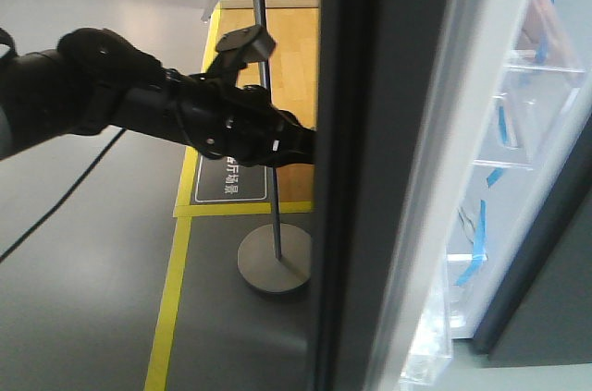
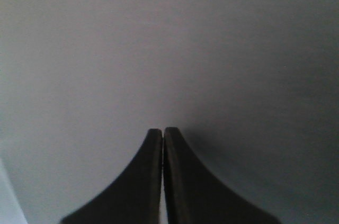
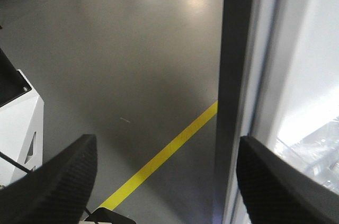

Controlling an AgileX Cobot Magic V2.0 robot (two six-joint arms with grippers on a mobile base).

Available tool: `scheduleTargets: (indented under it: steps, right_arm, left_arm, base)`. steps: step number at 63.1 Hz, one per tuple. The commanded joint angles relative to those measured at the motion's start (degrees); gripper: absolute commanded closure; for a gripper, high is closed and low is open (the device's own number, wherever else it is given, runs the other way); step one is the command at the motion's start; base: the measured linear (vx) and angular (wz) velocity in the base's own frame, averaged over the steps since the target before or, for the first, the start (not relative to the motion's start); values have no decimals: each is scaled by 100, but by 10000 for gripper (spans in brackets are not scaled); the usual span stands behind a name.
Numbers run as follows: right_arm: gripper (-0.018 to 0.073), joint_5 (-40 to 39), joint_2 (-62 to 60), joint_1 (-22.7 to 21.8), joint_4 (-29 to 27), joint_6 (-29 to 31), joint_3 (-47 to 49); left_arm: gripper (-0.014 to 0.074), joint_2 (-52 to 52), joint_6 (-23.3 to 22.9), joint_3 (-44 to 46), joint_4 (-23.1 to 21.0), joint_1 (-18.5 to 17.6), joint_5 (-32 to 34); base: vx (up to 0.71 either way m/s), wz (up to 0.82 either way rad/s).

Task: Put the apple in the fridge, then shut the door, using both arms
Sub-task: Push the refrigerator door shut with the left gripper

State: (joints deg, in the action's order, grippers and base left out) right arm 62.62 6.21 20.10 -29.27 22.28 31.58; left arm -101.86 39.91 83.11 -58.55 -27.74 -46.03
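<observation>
Toward 3 o'clock in the front view, the door (image 1: 379, 151) stands edge-on. Its white inner face carries clear bins (image 1: 532, 123) and blue tape strips. Only this view shows the left arm (image 1: 139, 104) reaching to 3 o'clock, its tip hidden where it meets the door's dark side. The left wrist view fills with blurred grey surface, and the left gripper (image 2: 162, 131) has its fingers pressed together on nothing. The right wrist view shows the right gripper (image 3: 167, 142) spread wide and empty above grey floor, with the door edge at 2 o'clock. The apple shows in no view. A sign stand (image 1: 274, 257) and yellow floor tape (image 1: 171, 299) lie behind the arm.
</observation>
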Motion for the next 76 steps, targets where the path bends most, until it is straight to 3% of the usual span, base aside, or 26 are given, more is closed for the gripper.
scheduleTargets:
  steps: [1, 15, 24, 34, 41, 48, 54, 66, 76]
  right_arm:
    - [36, -305, 82, -1, -151, 37, 123]
    - [36, -300, 82, -1, -151, 37, 123]
    - [36, -300, 82, -1, -151, 37, 123]
    - [36, -300, 82, -1, -151, 37, 123]
    - [36, -300, 82, -1, -151, 37, 123]
    - [36, -300, 82, -1, -151, 37, 123]
    - [36, -300, 82, -1, -151, 37, 123]
    - [36, -300, 82, -1, -151, 37, 123]
    - [36, -300, 82, -1, -151, 37, 123]
  left_arm:
    - [603, 229, 21, 147, -621, -331, 389]
    - [603, 29, 53, 170, -1207, -1009, 1158]
    - [603, -270, 439, 423, -1534, -1359, 1454]
    - [603, -536, 530, 842, -1389, -1556, 1422]
    - [603, -500, 441, 861, -1016, -1561, 1333]
    - [603, -375, -97, 861, -168, -1555, 1159]
    - [603, -219, -887, 861, 1027, -1555, 1019]
    - [603, 330, -2986, 855, 4051, -1555, 628]
    - [603, 951, -4471, 377, 5757, -1555, 675]
  base:
    - [0, 0]
    - [0, 0]
    - [0, 0]
    - [0, 0]
    - [0, 0]
    - [0, 0]
    - [0, 0]
    - [0, 0]
    - [0, 0]
